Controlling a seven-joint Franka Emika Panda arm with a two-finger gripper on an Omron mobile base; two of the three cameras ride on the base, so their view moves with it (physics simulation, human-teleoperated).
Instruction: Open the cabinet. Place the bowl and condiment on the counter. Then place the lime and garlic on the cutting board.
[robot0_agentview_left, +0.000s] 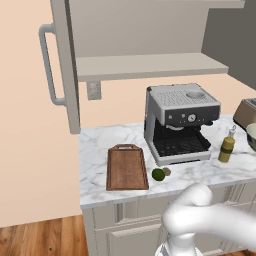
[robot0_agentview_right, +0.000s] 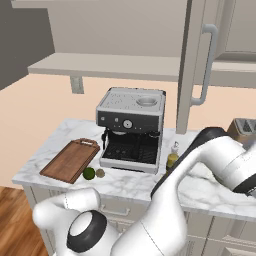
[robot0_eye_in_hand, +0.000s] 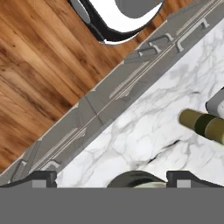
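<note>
Close in, the hand view looks straight down past the claw (robot0_eye_in_hand: 111, 178), whose two dark tips stand wide apart with nothing between them but the rounded pale rim of the bowl (robot0_eye_in_hand: 135, 178) showing just beyond. The bowl therefore lies directly under the claw, resting on the white marble desk (robot0_eye_in_hand: 144, 127) near its front edge, and seems already set down. Beside it, toward the right edge of that view, the condiment (robot0_eye_in_hand: 203, 124) shows its yellow-olive body with a dark band.

By the look of it, the next job is the lime (robot0_agentview_left: 158, 174). From the left base view it sits well to the left of the bowl (robot0_agentview_left: 251, 136), past the condiment (robot0_agentview_left: 227, 147) and in front of the coffee machine (robot0_agentview_left: 180, 122), so the arm must swing left along the desk. The lime is small, round and dark green; the tan garlic (robot0_agentview_left: 167, 171) lies touching or just beside it on its right. The cutting board (robot0_agentview_left: 126, 167) lies just left of the lime, its long axis running front to back, handle loop at the far end.

Farther back, the cabinet (robot0_agentview_left: 64, 65) door stands open, its shelf bare.
</note>
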